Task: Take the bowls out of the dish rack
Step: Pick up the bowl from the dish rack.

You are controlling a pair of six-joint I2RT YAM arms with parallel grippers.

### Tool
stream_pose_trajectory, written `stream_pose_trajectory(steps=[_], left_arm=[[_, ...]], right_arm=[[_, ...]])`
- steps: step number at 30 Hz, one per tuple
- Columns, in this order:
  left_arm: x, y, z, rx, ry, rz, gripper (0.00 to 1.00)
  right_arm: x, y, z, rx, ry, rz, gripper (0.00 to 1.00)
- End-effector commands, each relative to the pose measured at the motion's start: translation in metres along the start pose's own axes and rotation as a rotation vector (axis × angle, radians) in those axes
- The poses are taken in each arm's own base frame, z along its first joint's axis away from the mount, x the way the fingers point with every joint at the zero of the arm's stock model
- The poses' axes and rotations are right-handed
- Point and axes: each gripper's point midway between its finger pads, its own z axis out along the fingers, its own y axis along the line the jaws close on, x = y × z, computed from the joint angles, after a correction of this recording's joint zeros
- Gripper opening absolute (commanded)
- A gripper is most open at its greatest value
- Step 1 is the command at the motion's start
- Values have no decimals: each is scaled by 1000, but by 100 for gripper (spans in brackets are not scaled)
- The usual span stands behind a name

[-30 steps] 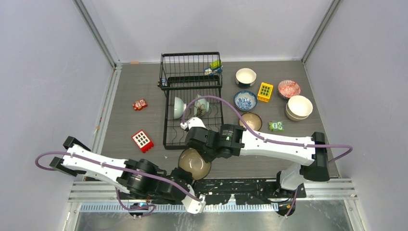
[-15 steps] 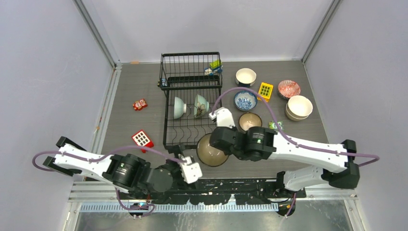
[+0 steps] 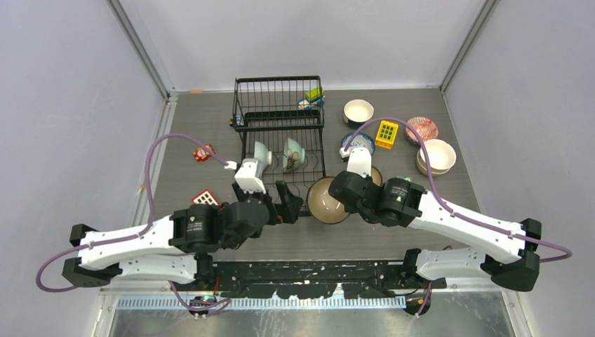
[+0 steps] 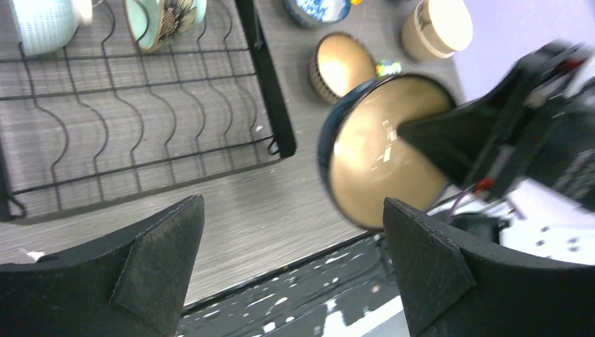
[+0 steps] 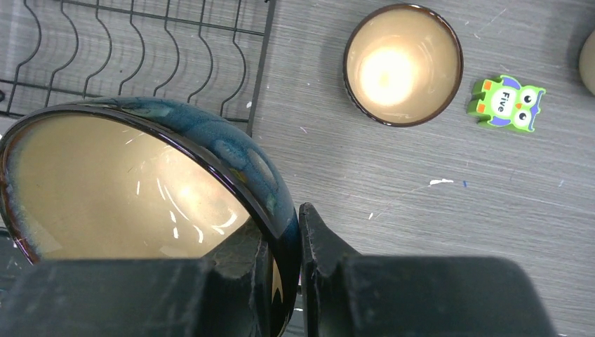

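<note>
- The dish rack [image 4: 266, 84], black wire, fills the upper left of the picture.
- A pale ribbed bowl [image 4: 38, 21] and a patterned bowl [image 4: 165, 17] stand on edge in the rack.
- Just right of the rack's near corner, a large teal-rimmed bowl [image 4: 372, 161] with a tan inside is tilted on edge. A black finger of the right gripper [image 4: 414, 133] lies across its inside.
- Right of the rack sit a brown bowl [image 4: 342, 67], a blue-and-white bowl [image 4: 316, 8], a cream bowl [image 4: 438, 28] and a small green toy [image 4: 388, 68].
- Nearer than the rack, over the grey table [image 4: 231, 225], the left gripper [image 4: 291, 207] has its jaws spread wide with nothing between them.
</note>
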Motion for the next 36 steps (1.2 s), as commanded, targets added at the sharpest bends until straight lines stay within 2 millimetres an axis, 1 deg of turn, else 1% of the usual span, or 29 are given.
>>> stream_pose_trajectory(steps=[1, 3, 6, 8, 10, 13, 14, 16, 22, 25, 30, 34, 36], left_arm=[[-36, -24, 4, -82, -70, -177, 100], [-34, -25, 9, -143, -54, -121, 100], [-29, -34, 19, -152, -29, -68, 100], [-25, -32, 25, -167, -18, -50, 98], [-20, -26, 31, -191, 0, -50, 90], [-12, -11, 37, -241, 26, -72, 74], [-10, -6, 39, -259, 33, -88, 70], [-6, -3, 41, -262, 51, -102, 68], [-1, -5, 45, -266, 73, -78, 67], [5, -8, 48, -274, 98, -62, 61], [17, -10, 52, -261, 138, -44, 59], [24, -7, 54, -259, 155, -31, 49], [26, -7, 54, -253, 159, -29, 42]], right_arm=[[-28, 15, 0, -66, -84, 179, 1], [-28, 16, 1, -76, -86, 196, 1], [-28, 18, 2, -83, -73, 210, 1], [-29, 20, 2, -92, -67, 220, 1], [-28, 24, 1, -109, -58, 229, 1], [-27, 27, 1, -124, -47, 240, 1], [-28, 28, 1, -128, -46, 243, 1], [-28, 29, 0, -134, -41, 243, 1], [-30, 30, 2, -136, -28, 239, 1], [-29, 33, 3, -150, -18, 239, 1], [-27, 33, 6, -157, 1, 244, 1], [-28, 31, 6, -164, 8, 252, 1], [-28, 31, 7, -167, 15, 254, 1]])
